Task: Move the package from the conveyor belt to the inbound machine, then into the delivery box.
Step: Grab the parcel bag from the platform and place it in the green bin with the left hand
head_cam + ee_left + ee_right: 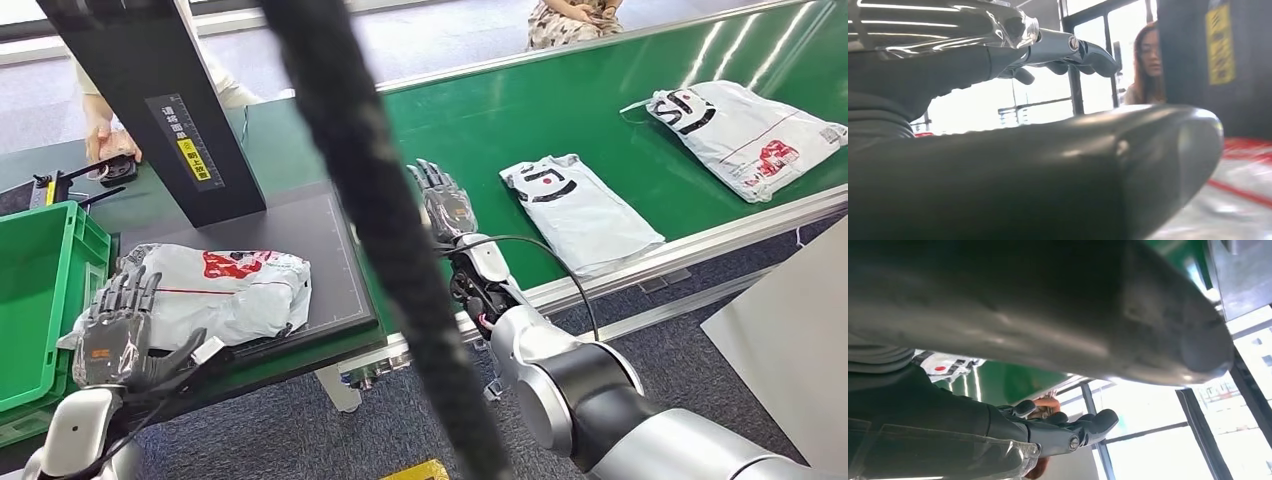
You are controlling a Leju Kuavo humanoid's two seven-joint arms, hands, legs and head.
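Where left hand (118, 330) hovers, fingers spread and gripping nothing: package (225, 290) just beyond fingertips, flat on black inbound machine (310, 240), beside green delivery box (40, 290). Right hand (445, 205) open over conveyor belt (600, 110), holding nothing, near second package (580, 210). Left wrist view adds person (1148, 65) behind machine post.
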